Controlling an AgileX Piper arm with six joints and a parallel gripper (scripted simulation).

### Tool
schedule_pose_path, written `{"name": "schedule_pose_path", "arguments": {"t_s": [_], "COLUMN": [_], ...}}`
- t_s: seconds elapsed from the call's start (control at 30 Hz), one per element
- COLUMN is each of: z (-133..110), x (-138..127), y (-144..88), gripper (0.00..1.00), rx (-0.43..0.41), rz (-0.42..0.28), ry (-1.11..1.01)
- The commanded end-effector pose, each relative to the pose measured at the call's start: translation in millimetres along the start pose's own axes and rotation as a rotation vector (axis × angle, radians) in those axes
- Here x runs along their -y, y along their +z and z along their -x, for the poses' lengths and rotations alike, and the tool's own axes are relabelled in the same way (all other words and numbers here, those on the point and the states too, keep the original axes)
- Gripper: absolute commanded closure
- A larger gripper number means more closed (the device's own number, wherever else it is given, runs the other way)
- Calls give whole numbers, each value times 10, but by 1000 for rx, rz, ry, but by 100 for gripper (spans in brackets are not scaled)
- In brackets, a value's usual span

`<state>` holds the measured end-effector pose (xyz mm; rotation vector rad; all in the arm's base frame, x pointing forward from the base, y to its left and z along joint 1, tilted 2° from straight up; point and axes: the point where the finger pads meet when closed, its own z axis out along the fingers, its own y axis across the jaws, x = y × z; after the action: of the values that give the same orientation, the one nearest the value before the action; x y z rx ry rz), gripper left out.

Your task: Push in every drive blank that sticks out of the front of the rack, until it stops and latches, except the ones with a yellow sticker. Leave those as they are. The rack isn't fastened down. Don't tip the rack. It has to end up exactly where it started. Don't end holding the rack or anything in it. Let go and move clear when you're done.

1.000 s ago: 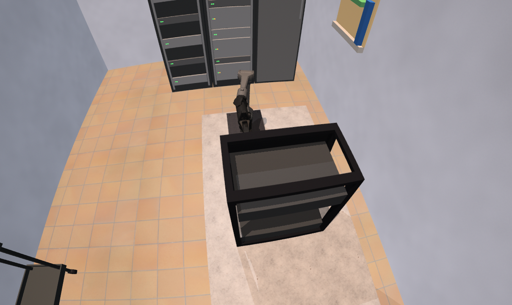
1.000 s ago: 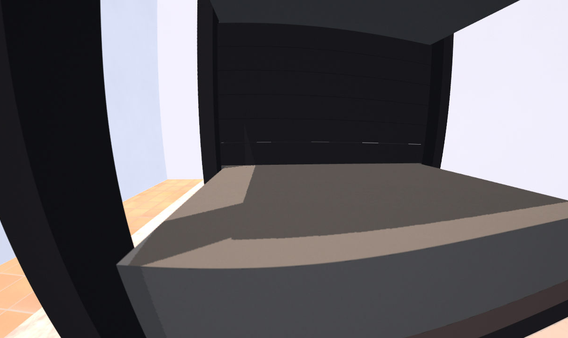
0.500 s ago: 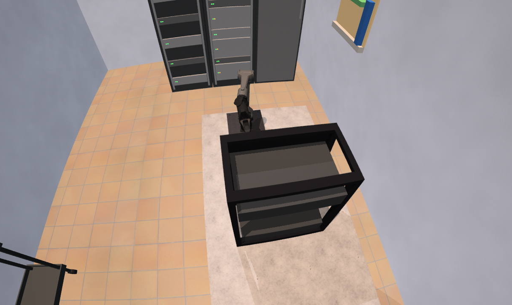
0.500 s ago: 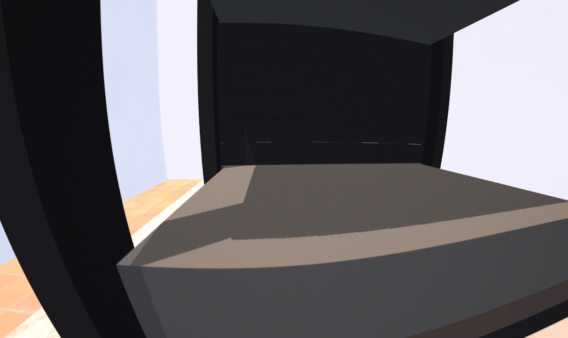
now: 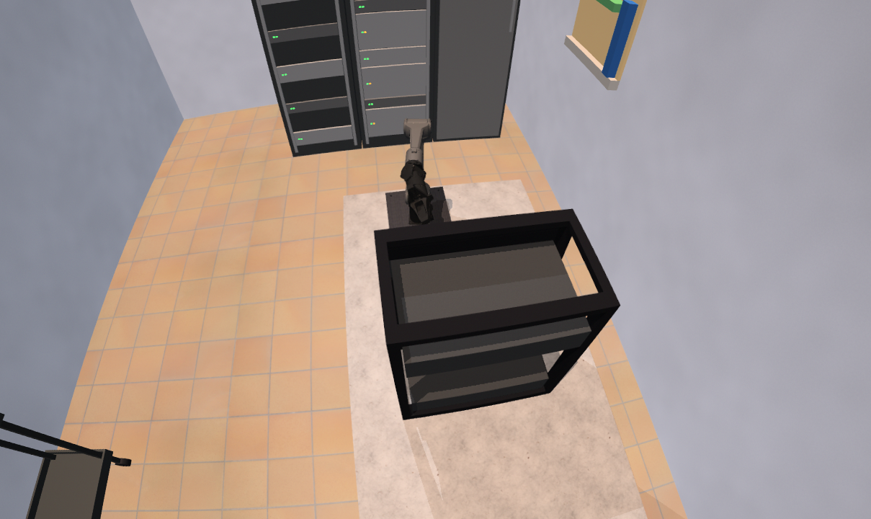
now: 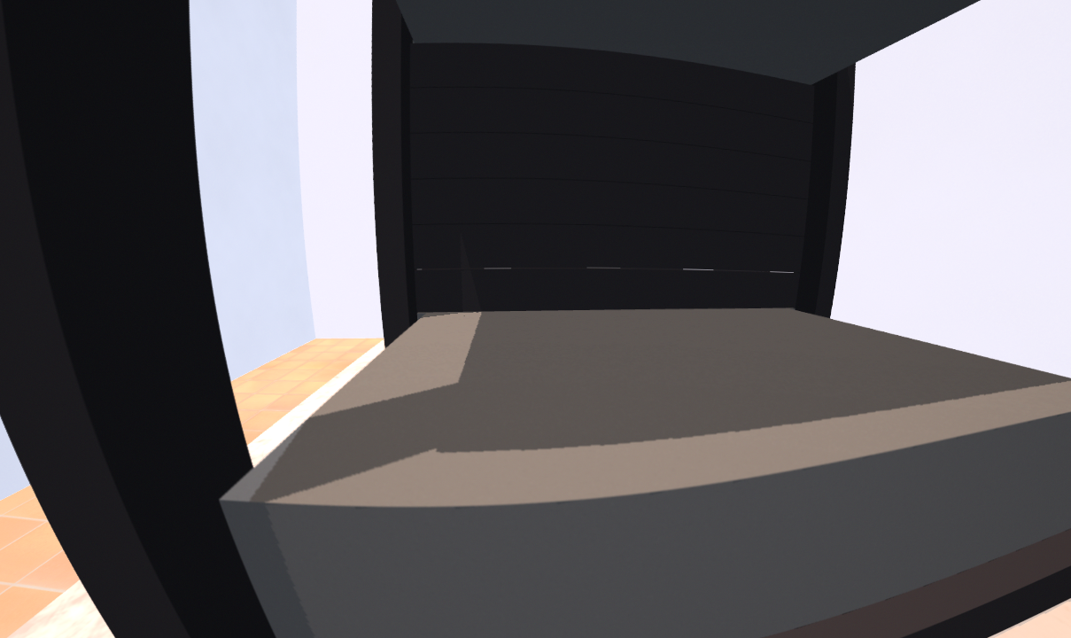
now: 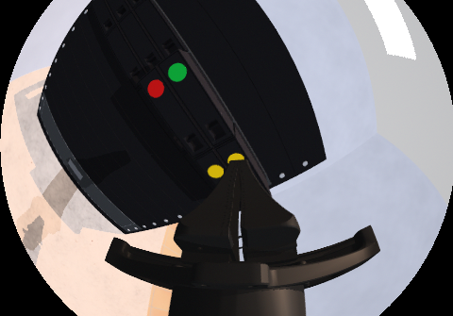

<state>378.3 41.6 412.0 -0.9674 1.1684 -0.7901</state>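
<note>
The black rack stands on the pale mat, with my arm just behind its far side. In the wrist view the rack's dark front fills the frame, tilted. It carries a red sticker and a green sticker higher up, and two yellow stickers lower down, on narrow drive blanks whose edges are hard to tell apart. My gripper is shut and empty, its tips close to the second yellow sticker. I cannot tell whether they touch.
Grey server cabinets stand against the back wall behind my arm. A dark cart sits at the lower left. In the exterior view a grey shelf inside the rack and a black post block most of the view.
</note>
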Motion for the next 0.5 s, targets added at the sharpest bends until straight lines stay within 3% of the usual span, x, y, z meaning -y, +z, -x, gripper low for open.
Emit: {"name": "schedule_pose_path", "arguments": {"t_s": [0.0, 0.47], "z": [37, 180], "x": [12, 58], "y": [-17, -94], "gripper": [100, 100], "rx": [7, 38], "rz": [-12, -52], "ry": [53, 395]}}
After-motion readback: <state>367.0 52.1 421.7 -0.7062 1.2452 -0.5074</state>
